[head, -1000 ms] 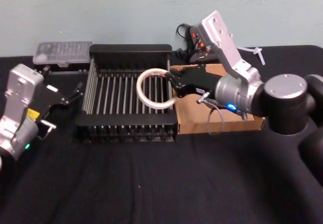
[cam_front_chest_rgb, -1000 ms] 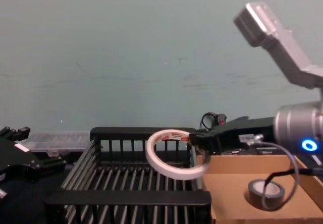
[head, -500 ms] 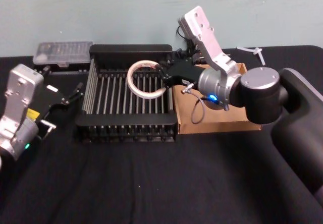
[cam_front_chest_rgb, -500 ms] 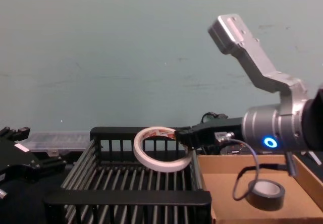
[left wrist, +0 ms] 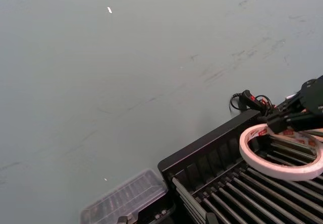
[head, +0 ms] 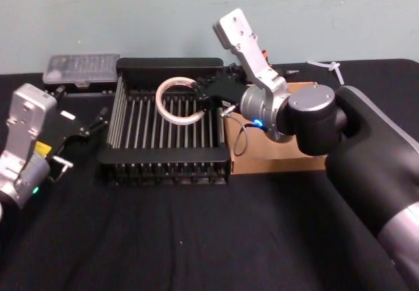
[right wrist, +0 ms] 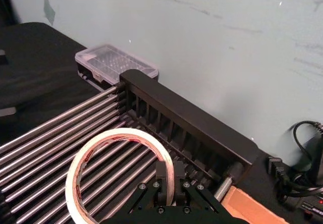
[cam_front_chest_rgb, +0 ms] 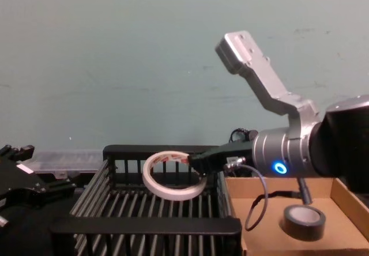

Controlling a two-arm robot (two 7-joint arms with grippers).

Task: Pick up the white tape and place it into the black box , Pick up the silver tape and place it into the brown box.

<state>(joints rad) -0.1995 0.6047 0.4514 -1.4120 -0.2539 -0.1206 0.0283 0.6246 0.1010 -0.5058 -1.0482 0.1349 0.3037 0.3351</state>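
Observation:
The white tape point(head: 160, 104) point(cam_front_chest_rgb: 173, 194) point(right wrist: 121, 132) point(left wrist: 280, 171), a thin ring with red print inside, hangs over the back right part of the black box point(head: 169, 63) point(cam_front_chest_rgb: 144, 225) point(right wrist: 186, 118). It sits above the bars, and my right gripper point(head: 204, 99) point(cam_front_chest_rgb: 196, 159) point(right wrist: 170, 176) is shut on its band. The silver tape point(cam_front_chest_rgb: 304, 221) lies flat in the brown box point(cam_front_chest_rgb: 271, 236) point(head: 275, 163), right of the crate. In the head view my right arm hides that roll. My left gripper point(head: 82, 104) rests open, left of the crate.
A clear plastic case point(head: 81, 68) point(right wrist: 113, 60) sits behind the crate's left corner. Cables and a small device point(head: 243, 45) point(right wrist: 305, 183) lie behind the brown box, and a white plastic piece point(head: 330, 68) lies at the back right. A pale wall stands close behind.
My right gripper has carried the white tape leftward, from the crate's right wall to over its bars, and slightly lower. The left arm has not moved.

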